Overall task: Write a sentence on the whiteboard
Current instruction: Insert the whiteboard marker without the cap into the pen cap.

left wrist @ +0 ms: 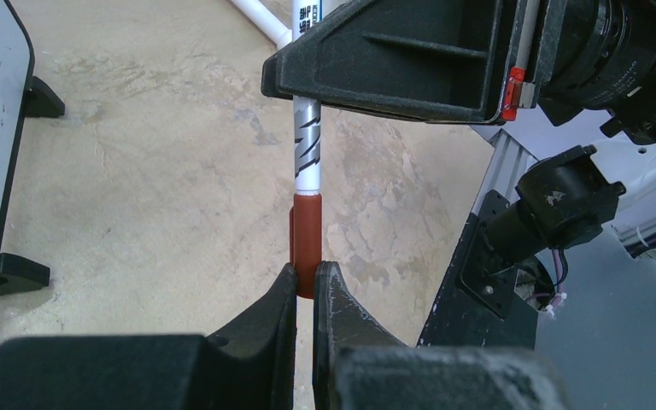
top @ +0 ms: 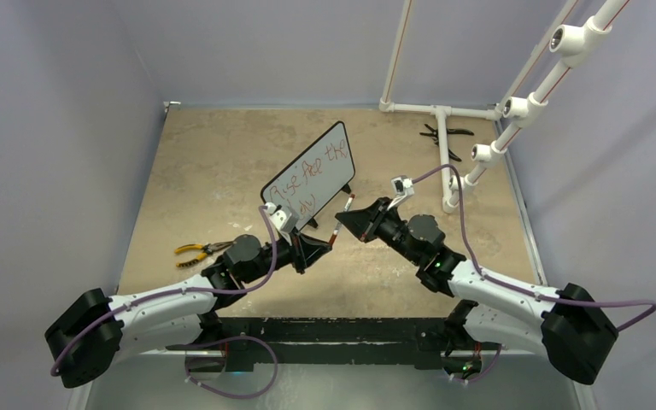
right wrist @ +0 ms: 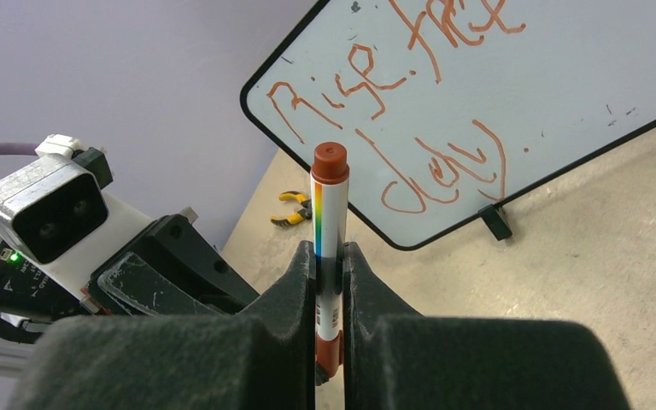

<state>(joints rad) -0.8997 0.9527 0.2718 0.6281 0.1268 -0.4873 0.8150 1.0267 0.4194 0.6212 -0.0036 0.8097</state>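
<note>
The whiteboard stands tilted at mid-table on small black feet, its black frame also at the left edge of the left wrist view. The sentence runs in two lines of red handwriting across the whiteboard. A white marker with red ends hangs between both grippers, just in front of the board. My left gripper is shut on its red cap. My right gripper is shut on the white barrel, higher up. The two grippers nearly touch.
Yellow-handled pliers lie on the table left of my left arm. Black pliers lie at the back right beside a white pipe frame. Purple walls close in the table on three sides.
</note>
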